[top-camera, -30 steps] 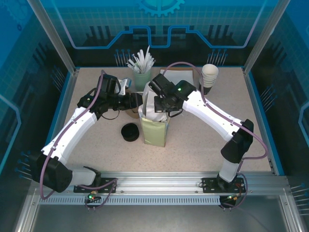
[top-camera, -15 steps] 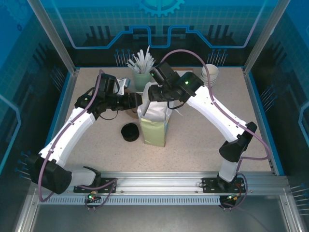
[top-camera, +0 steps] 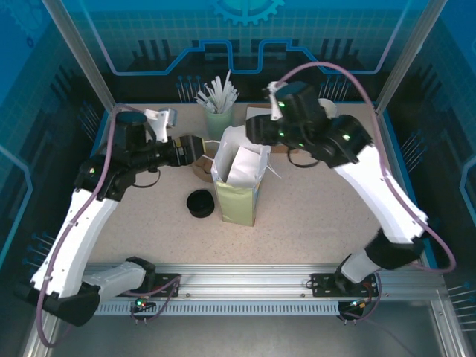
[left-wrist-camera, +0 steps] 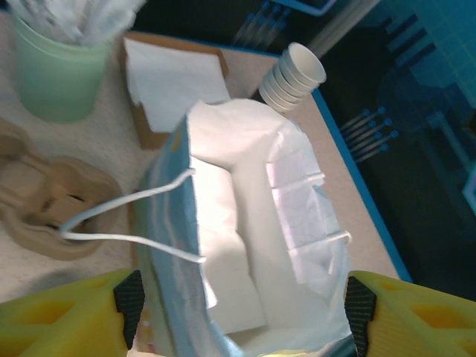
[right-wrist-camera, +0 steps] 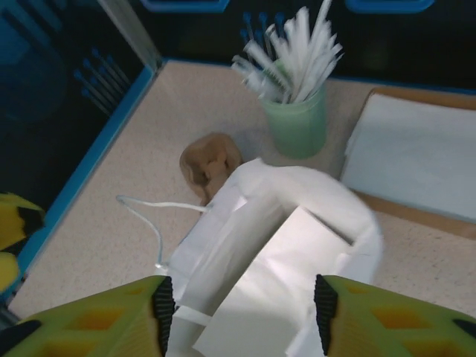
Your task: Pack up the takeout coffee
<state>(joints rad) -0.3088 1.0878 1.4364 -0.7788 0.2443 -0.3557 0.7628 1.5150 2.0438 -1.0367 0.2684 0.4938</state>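
Note:
The white and pale green paper bag (top-camera: 236, 186) stands upright mid-table with its mouth open. The takeout coffee is hidden; I cannot see into the bag's bottom. My left gripper (top-camera: 198, 146) hovers open just left of the bag's top. In the left wrist view, that gripper (left-wrist-camera: 244, 309) has its pads spread either side of the bag (left-wrist-camera: 238, 223) without touching it. My right gripper (top-camera: 253, 132) hangs open above and behind the bag. The right wrist view has this gripper (right-wrist-camera: 244, 303) looking down on the bag (right-wrist-camera: 268, 253), with nothing between the fingers.
A squat black round piece (top-camera: 199, 203) lies left of the bag. A brown cup carrier (top-camera: 201, 168) sits behind it. At the back stand a green cup of straws (top-camera: 218, 119), a napkin tray (left-wrist-camera: 175, 74) and a stack of lidless cups (left-wrist-camera: 294, 74).
The right gripper has lifted out of the bag's mouth and drawn up and back to the right. The left gripper has pulled back to the left, away from the bag's rim.

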